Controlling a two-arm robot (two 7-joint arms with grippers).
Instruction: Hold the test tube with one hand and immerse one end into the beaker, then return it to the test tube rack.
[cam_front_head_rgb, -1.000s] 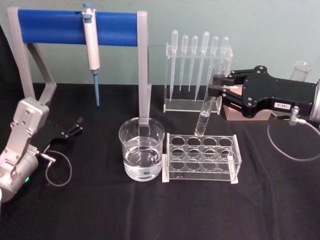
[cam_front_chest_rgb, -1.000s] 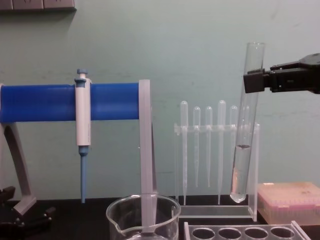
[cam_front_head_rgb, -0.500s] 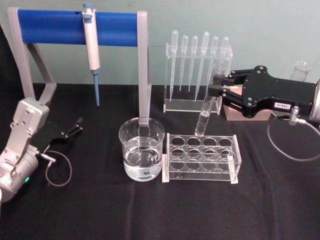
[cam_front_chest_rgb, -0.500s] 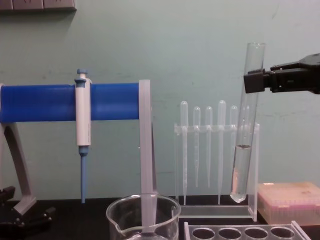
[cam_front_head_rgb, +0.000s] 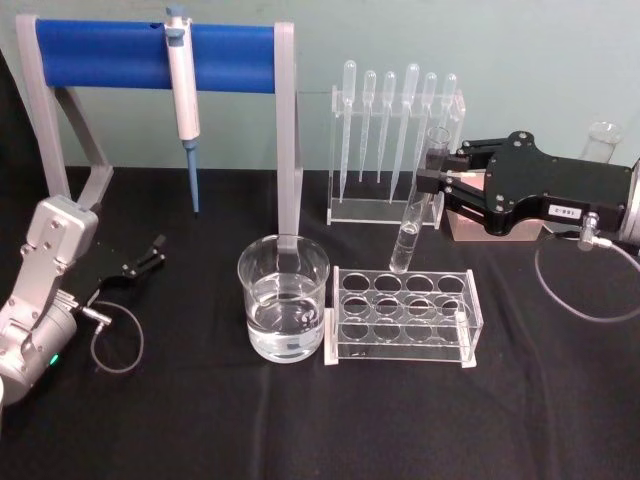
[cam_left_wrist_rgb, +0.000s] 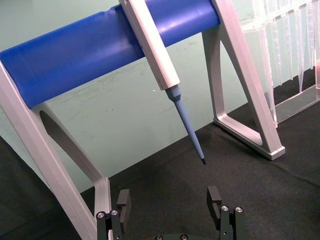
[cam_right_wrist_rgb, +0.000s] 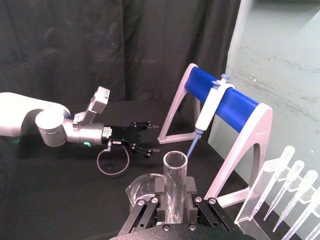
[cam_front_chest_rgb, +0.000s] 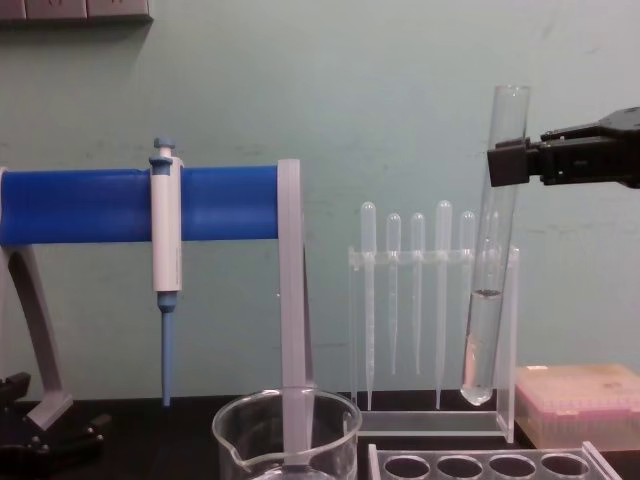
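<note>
The test tube (cam_front_head_rgb: 409, 236) hangs slightly tilted above the back row of the clear tube rack (cam_front_head_rgb: 404, 316), with clear liquid in its lower part. My right gripper (cam_front_head_rgb: 432, 183) is shut on its upper section, just below the rim. The chest view shows the test tube (cam_front_chest_rgb: 484, 330) with its round bottom clear of the rack and the right gripper (cam_front_chest_rgb: 507, 164) high on it. In the right wrist view the fingers (cam_right_wrist_rgb: 191, 191) clamp the test tube (cam_right_wrist_rgb: 174, 176). The beaker (cam_front_head_rgb: 284, 299), part full of water, stands left of the rack. My left gripper (cam_front_head_rgb: 149, 253) rests open at the far left.
A blue-barred stand (cam_front_head_rgb: 150, 55) holding a white-and-blue pipettor (cam_front_head_rgb: 182, 92) is behind the beaker. A clear holder of plastic pipettes (cam_front_head_rgb: 396, 150) stands behind the rack. A pink box (cam_front_chest_rgb: 580, 400) sits at the back right. Black cloth covers the table (cam_front_head_rgb: 300, 430).
</note>
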